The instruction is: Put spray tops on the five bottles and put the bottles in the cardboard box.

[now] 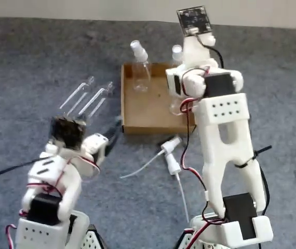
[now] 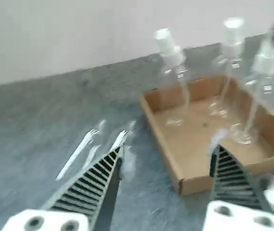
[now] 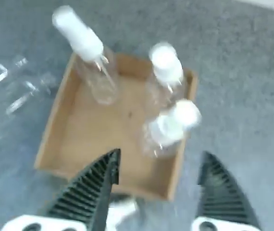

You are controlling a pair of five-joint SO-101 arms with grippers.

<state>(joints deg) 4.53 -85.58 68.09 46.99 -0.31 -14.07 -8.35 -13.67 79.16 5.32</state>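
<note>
The cardboard box (image 1: 149, 115) lies open-topped on the grey surface (image 1: 39, 52), past the two arms. The right arm (image 1: 223, 135) stretches out over the box's right half. Its pincer (image 3: 161, 155) hangs above the box's right side with the jaws spread wide and nothing between them. The left arm (image 1: 54, 181) sits low at the near left. Its pincer (image 2: 168, 154) points toward the box's near left corner, and it too is spread wide and empty.

Three clear bottles stand inside the box, each with a white spray top on. The first bottle (image 1: 140, 78) is by the far left corner and the second bottle (image 3: 162, 82) is by the far right corner. The third bottle (image 3: 168, 130) stands nearer, along the right wall. Two more bottles lie on their sides on the surface left of the box, side by side and without tops: one bare bottle (image 1: 78, 94) and the other bare bottle (image 1: 98, 101).

Two loose spray tops lie just in front of the box's near wall. One spray top (image 1: 170, 145) has its thin tube trailing leftward, and the other spray top (image 1: 173, 165) points its tube toward the right arm's base.
</note>
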